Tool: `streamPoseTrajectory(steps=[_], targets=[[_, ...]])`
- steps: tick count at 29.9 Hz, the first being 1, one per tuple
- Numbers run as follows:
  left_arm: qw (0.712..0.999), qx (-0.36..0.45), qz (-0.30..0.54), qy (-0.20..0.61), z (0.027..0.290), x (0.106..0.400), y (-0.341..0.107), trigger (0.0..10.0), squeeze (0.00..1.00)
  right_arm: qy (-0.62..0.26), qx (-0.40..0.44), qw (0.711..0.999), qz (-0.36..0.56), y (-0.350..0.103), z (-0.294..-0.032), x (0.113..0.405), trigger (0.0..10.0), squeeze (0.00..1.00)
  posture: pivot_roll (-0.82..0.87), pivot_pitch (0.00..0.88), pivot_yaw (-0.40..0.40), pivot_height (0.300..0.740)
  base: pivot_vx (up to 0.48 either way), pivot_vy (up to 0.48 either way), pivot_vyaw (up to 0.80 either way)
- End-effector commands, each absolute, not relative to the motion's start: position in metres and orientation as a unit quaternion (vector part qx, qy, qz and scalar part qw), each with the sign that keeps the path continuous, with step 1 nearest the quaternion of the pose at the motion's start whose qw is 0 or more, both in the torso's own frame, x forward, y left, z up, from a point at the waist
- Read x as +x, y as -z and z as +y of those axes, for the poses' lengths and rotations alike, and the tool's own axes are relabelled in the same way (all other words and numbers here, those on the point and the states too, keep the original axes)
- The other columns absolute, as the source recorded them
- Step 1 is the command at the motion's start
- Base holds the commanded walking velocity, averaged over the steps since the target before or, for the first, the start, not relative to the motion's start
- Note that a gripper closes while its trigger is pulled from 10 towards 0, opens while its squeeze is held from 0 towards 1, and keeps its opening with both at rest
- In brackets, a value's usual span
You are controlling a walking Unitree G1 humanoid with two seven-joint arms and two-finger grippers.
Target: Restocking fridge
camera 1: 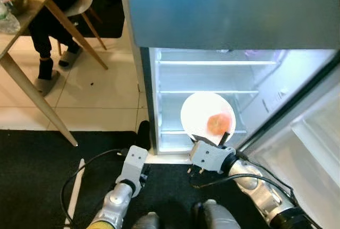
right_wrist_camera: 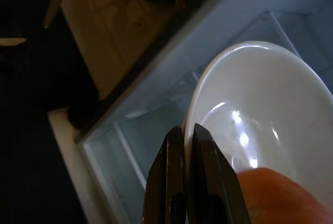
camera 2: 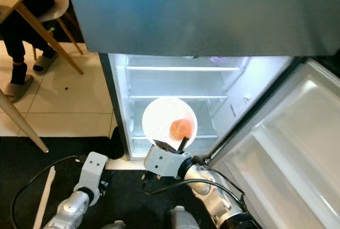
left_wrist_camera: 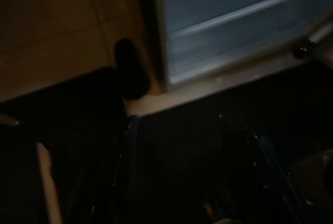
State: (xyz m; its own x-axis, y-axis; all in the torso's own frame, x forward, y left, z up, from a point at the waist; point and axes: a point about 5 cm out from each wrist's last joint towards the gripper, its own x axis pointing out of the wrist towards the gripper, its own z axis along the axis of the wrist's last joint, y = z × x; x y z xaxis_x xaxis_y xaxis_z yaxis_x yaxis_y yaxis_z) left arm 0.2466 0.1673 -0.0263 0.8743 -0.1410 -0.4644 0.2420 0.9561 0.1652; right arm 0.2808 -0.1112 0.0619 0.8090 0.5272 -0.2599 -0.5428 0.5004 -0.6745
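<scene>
Between right pincer fingers: plate rim.

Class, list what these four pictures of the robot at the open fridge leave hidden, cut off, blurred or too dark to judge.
1. Left end effector, left wrist view: darkness hides its fingers.
2. Round orange food on the white round plate: overexposed in the eye views, blurred and cut by the edge in the right wrist view; its kind is unclear.
3. Seated person: cut off by the left eye view's top edge and the wooden table.
4. Fridge's bottom shelf: partly behind the plate.
</scene>
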Motion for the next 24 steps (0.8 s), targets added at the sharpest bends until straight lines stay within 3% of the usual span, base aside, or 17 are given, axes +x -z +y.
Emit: streamPoseTrajectory(steps=[1, 16, 24], targets=[[0.96, 0.108, 0.239, 0.103, 0.1662, 0.2424, 0.0299, 10.0, 0.0, -0.303, -0.391, 0.869, 0.006, -0.0634, -0.1138, 0.2805, 10.0, 0.0, -0.08, 0.181, -0.01, 0.723, 0.334, 0.0, 0.0], [0.958, 0.116, 0.239, 0.109, 0.1657, 0.2424, 0.03, 10.0, 0.0, -0.301, -0.39, 0.87, 0.006, -0.0634, -0.1143, 0.2805, 10.0, 0.0, -0.09, 0.186, -0.009, 0.723, 0.39, -0.04, 0.0], [0.957, 0.11, 0.241, 0.116, 0.1637, 0.2389, 0.0319, 10.0, 0.0, -0.299, -0.391, 0.871, 0.007, -0.0632, -0.1155, 0.2806, 10.0, 0.0, -0.09, 0.186, -0.008, 0.723, 0.0, 0.0, 0.0]])
